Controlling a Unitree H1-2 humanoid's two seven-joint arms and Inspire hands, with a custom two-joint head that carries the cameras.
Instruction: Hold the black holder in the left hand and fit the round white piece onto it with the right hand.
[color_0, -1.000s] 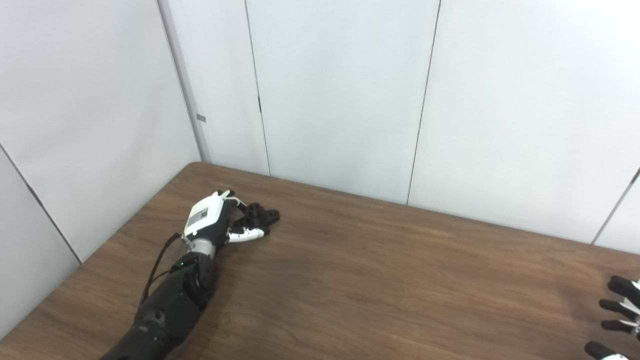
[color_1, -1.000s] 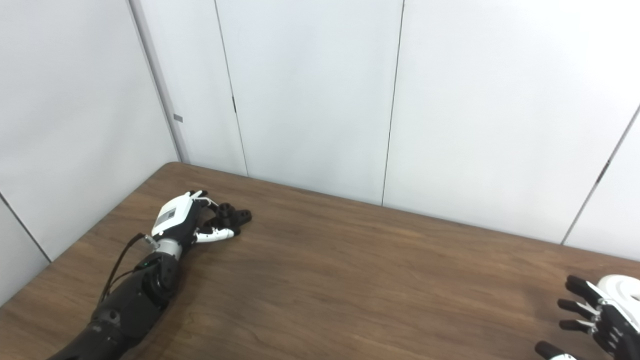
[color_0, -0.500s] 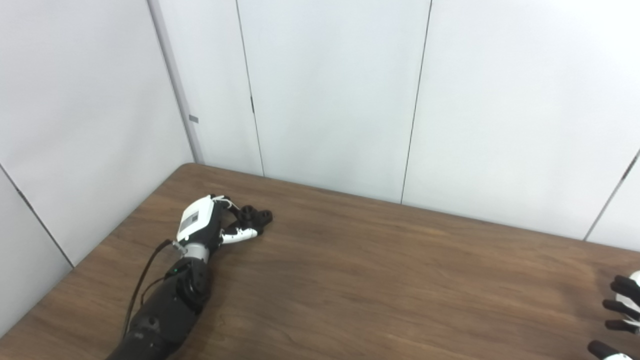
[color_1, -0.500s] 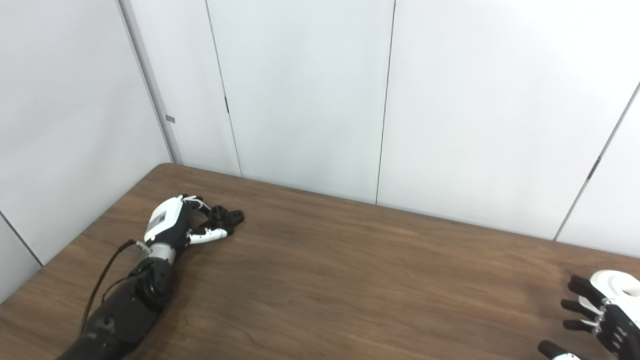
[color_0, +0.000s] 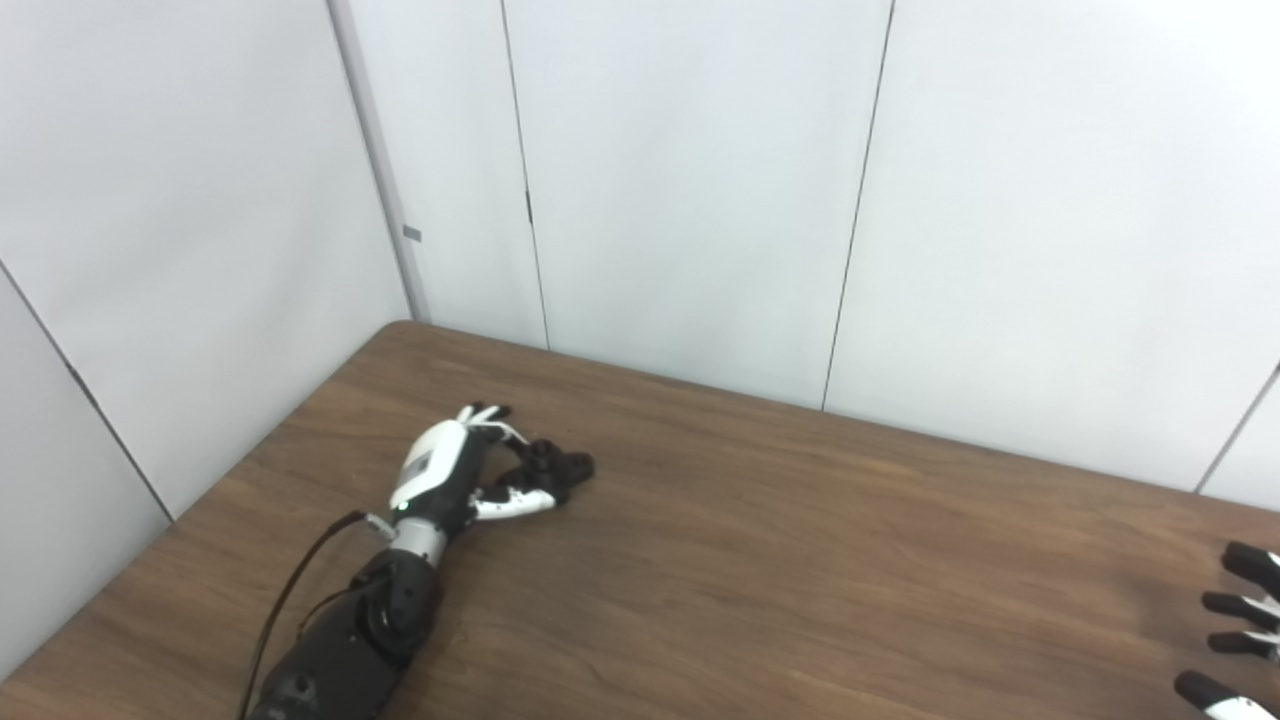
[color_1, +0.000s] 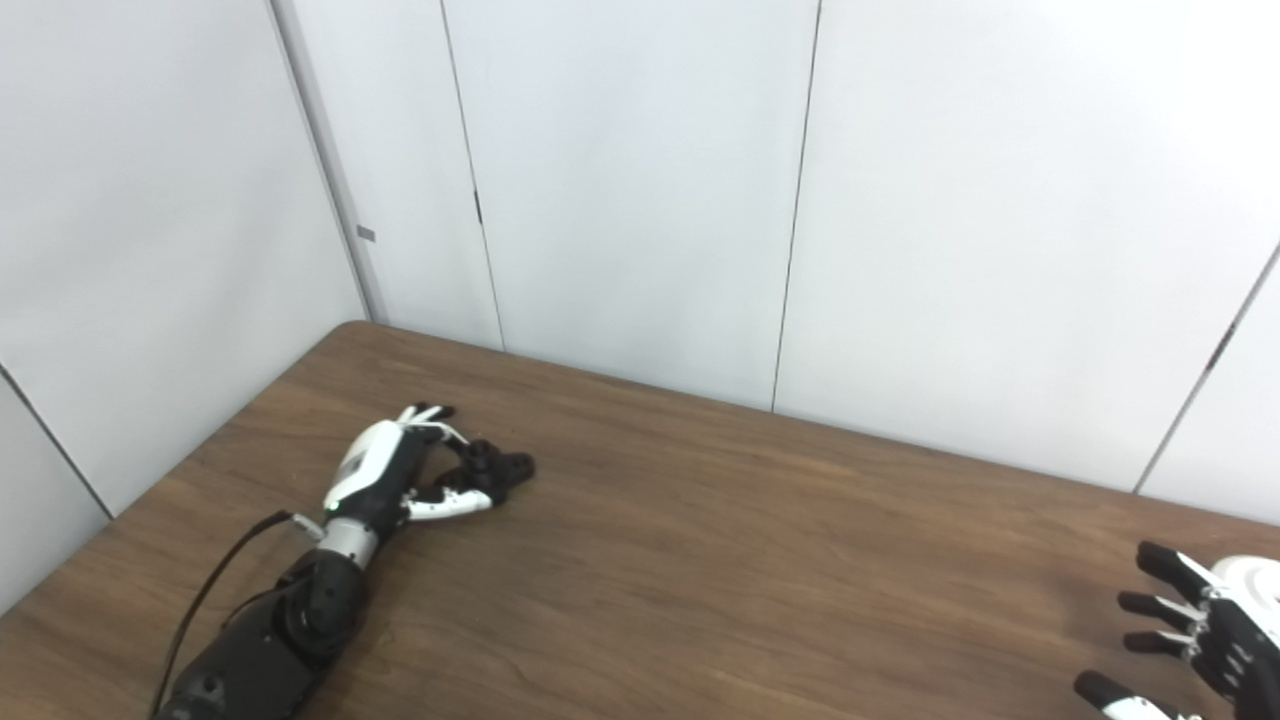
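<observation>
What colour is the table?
Brown, with a wood grain, the table shows best in the left eye view.

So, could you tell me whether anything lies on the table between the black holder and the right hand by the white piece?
Nothing visible does. Only bare table lies between the black holder, at the left hand, and the right hand beside the round white piece.

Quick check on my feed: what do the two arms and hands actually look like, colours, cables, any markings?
The left hand has a white back shell bearing a grey rectangular patch, black fingers with white segments and a silver wrist ring; its arm is black, with a small green light and a thin black cable looping alongside. The right hand shows black fingers with white accents, cut off by the frame edge.
</observation>
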